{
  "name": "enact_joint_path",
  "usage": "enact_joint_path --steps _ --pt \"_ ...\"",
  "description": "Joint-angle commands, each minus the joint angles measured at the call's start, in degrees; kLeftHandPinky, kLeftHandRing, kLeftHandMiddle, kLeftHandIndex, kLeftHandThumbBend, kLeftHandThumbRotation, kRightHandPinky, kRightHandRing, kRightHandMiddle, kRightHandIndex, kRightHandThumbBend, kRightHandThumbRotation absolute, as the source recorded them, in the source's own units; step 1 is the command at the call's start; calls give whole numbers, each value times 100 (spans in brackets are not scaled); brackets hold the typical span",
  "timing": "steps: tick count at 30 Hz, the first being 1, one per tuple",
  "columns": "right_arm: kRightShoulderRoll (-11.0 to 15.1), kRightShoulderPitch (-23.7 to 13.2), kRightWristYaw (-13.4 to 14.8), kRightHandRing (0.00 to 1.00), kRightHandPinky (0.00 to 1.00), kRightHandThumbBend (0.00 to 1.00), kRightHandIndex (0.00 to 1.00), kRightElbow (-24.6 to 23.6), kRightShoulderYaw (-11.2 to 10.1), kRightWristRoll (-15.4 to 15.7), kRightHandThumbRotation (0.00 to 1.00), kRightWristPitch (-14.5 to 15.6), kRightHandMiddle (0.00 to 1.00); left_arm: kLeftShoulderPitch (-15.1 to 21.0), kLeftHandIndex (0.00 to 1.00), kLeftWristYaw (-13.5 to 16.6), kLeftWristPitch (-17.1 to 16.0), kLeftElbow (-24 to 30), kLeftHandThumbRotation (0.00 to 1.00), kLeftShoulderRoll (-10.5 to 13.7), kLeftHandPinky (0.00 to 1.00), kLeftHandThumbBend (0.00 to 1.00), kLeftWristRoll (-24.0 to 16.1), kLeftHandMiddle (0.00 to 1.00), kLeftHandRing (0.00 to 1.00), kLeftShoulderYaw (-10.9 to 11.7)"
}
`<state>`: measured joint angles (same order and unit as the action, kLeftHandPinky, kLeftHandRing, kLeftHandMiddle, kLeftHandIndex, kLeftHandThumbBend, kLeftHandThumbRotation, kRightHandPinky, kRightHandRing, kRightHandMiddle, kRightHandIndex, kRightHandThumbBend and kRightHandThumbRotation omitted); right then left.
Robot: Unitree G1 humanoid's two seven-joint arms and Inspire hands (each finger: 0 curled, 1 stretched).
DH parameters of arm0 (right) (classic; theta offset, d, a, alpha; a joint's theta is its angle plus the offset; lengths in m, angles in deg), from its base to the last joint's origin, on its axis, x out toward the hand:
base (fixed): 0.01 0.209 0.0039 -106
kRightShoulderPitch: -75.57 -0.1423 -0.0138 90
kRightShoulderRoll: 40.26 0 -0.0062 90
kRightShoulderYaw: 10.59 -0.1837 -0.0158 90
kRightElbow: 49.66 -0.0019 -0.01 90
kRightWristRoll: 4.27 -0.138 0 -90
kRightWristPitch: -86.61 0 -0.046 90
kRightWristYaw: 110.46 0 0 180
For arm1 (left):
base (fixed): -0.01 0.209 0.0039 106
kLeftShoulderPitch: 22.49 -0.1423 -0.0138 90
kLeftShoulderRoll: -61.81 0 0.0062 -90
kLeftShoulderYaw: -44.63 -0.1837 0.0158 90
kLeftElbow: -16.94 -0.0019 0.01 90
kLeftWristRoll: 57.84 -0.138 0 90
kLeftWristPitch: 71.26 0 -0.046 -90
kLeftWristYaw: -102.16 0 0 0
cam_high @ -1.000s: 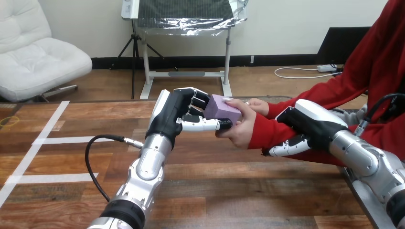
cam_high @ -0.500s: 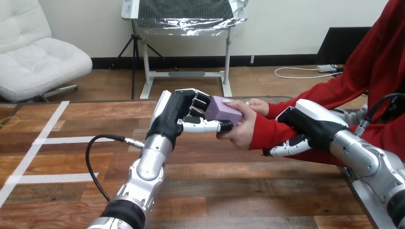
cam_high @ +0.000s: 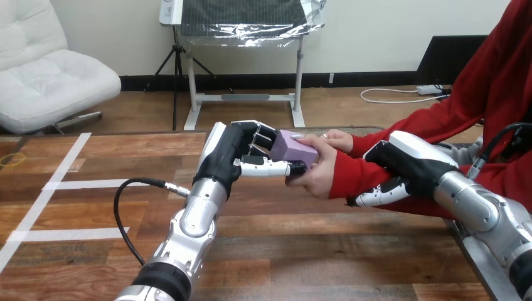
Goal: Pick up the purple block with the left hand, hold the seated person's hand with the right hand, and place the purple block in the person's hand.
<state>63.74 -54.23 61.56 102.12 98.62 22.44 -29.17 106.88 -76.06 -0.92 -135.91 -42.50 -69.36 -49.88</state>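
— In the head view, where is the matte, box-shaped purple block [cam_high: 295, 148] sitting?
— It is hanging above the brown wooden plank surface [cam_high: 282, 251], between two hands. The robot's black-and-white left hand [cam_high: 231, 155] is grasping its left end, with the jointed fingers [cam_high: 259, 138] curling against it and the thumb [cam_high: 270, 167] pressing across the block's near side.
— And the other end?
— The person's hand [cam_high: 319, 177] is cupping it from the right. Both hands are touching it, and its long axis is running left to right, from the robot's palm towards theirs.
— What is the right arm doing?
— The glossy, white-shelled right hand [cam_high: 408, 162] is lying over the red sleeve [cam_high: 351, 169] behind the wrist. One finger [cam_high: 375, 196] is curling under the forearm, so it is clasping it.
— What is the coming move turning on?
— The block is lying directly right of the left fingers and against the soft palm. I judge those fingers only need opening and drawing back leftward.
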Motion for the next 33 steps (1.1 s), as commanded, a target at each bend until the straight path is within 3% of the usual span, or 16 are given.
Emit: enact_joint_path --steps 1,8,9,19,25,33 --pt "-288 -530 85 32 30 67 35 -226 -160 -174 33 -260 36 172 60 -363 83 136 11 -182 45 77 -19 59 56 -188" --pt "-249 -514 -131 41 38 75 44 -308 -154 -218 48 -197 44 106 77 -613 174 225 37 -139 62 84 116 74 72 -125" --pt "-241 -515 -197 45 42 77 50 -319 -156 -237 57 -193 49 91 82 -630 164 241 46 -131 68 86 130 79 77 -116" --pt "-153 -471 -467 62 56 84 68 -486 -158 -262 88 -169 66 -38 92 -734 -2 365 73 -48 85 86 227 90 89 -37" --pt "-129 -394 -471 67 59 93 74 -546 -221 -311 97 -294 72 -111 91 -707 -112 430 89 6 93 91 211 93 94 -21" --pt "-80 -253 -572 71 62 99 78 -732 -325 -454 100 -407 76 -253 90 -673 -234 592 97 57 98 97 240 92 95 29"
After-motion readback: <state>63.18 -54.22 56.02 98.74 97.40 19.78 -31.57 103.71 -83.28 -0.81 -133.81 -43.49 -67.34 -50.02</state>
